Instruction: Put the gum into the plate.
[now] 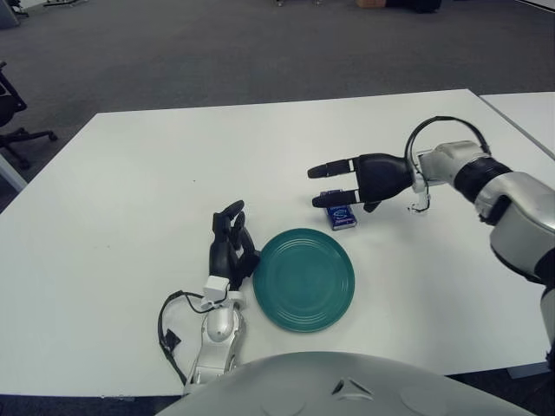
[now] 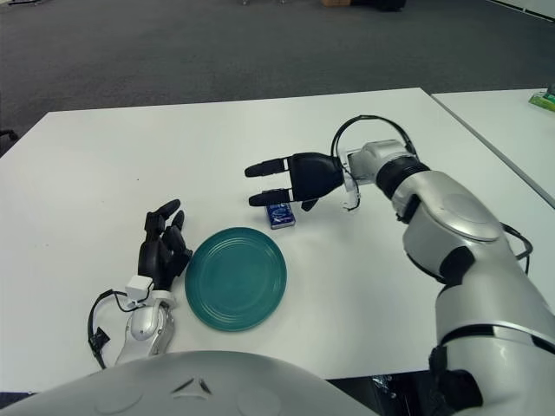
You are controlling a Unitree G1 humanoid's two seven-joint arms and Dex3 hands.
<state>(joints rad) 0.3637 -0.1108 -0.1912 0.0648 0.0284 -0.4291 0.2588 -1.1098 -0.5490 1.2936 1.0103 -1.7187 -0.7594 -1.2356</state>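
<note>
A small blue gum pack (image 1: 342, 216) lies on the white table just beyond the upper right rim of the green plate (image 1: 303, 278). My right hand (image 1: 342, 183) reaches in from the right and hovers directly over the pack, fingers spread and pointing left, covering its far end. It holds nothing. The same pack (image 2: 281, 214) and right hand (image 2: 279, 182) show in the right eye view. My left hand (image 1: 230, 245) shows beside the plate's left rim, fingers loosely curled upward and holding nothing.
The white table (image 1: 130, 199) stretches wide to the left and back. A second white table (image 1: 529, 108) stands at the right. An office chair (image 1: 13, 108) stands on the floor at far left. A black cable (image 1: 169, 325) loops at my left wrist.
</note>
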